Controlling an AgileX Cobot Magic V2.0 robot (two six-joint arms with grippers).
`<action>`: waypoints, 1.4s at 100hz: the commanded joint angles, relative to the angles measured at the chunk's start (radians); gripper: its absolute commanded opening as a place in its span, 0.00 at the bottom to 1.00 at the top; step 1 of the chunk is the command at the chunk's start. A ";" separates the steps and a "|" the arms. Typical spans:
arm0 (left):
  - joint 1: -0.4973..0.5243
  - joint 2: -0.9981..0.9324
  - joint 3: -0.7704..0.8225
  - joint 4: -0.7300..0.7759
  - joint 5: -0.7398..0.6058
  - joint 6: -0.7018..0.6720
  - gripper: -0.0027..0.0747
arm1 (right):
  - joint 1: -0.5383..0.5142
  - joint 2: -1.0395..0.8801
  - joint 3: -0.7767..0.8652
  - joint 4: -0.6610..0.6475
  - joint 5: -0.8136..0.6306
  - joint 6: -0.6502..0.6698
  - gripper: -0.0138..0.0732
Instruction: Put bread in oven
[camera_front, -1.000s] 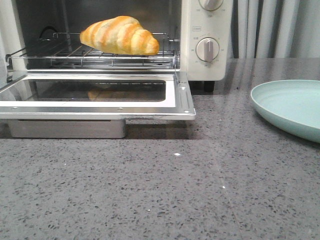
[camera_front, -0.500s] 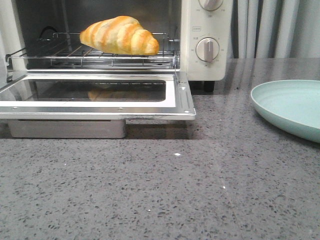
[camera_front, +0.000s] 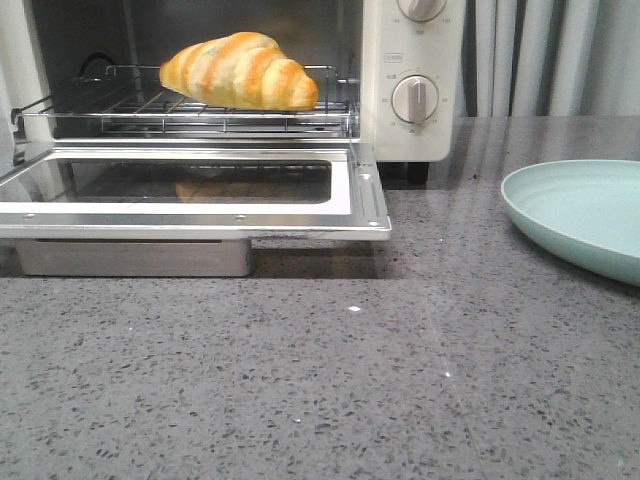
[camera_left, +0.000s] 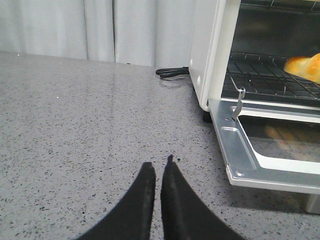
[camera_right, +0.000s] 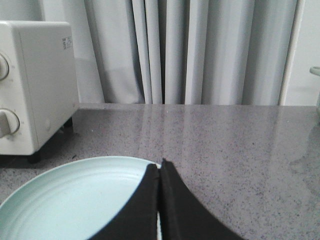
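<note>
Front view shows the glossy golden-orange striped croissant-shaped bread (camera_front: 240, 70) lying on the wire rack (camera_front: 190, 112) inside the white boxy oven (camera_front: 405, 80), whose glass-windowed door (camera_front: 200, 190) hangs flat open over the grey speckled stone counter (camera_front: 350, 380). A pale green round plate (camera_front: 580, 215) sits well apart. The left gripper (camera_left: 159, 167), above the bare counter, and the right gripper (camera_right: 159, 167), above the plate, both have jaws pressed together, empty.
</note>
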 joint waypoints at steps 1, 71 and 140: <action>0.004 -0.032 0.023 -0.008 -0.079 -0.001 0.01 | -0.007 -0.010 0.012 0.001 -0.125 -0.010 0.07; 0.004 -0.032 0.023 -0.008 -0.079 -0.001 0.01 | -0.007 -0.130 0.101 0.001 -0.158 -0.010 0.07; 0.004 -0.032 0.023 -0.008 -0.079 -0.001 0.01 | -0.007 -0.130 0.101 0.001 -0.158 -0.010 0.07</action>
